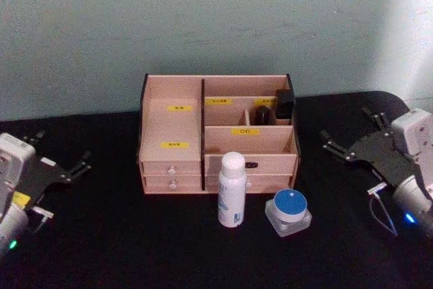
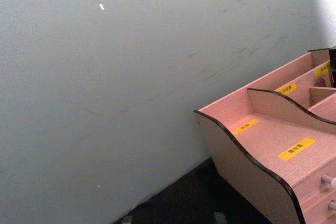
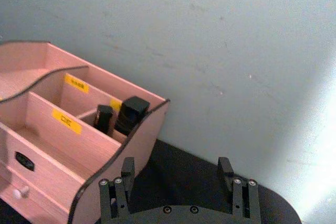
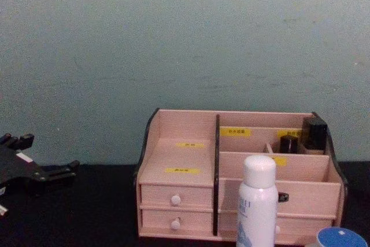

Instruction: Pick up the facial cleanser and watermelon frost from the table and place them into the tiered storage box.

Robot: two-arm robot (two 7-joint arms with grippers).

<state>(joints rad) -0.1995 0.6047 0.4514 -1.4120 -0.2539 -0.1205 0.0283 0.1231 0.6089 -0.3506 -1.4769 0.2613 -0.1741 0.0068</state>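
The left gripper sits at the far left of the black table, well apart from everything else. Its fingers are spread apart and hold nothing. From the chest view it shows low at the left edge, again with a clear gap between the fingers.

In the middle, against the pale green wall, stands the tiered storage box. Its left section has stepped shelves with yellow labels above two small drawers with white knobs. Right of the dark centre divider come open compartments, stepped from far to near. The far right one holds two dark upright items.

Just in front of the box, near its centre divider, a white bottle with a rounded white cap stands upright on the table. To its right and slightly nearer sits a low clear jar with a blue lid, close to the bottle but not touching it. I cannot tell which of the two is the facial cleanser and which the watermelon frost. Both rest on the table, outside the box.

At the far right, the right gripper hovers beside the box's right end, pointing towards it. Its fingers are wide apart and hold nothing.
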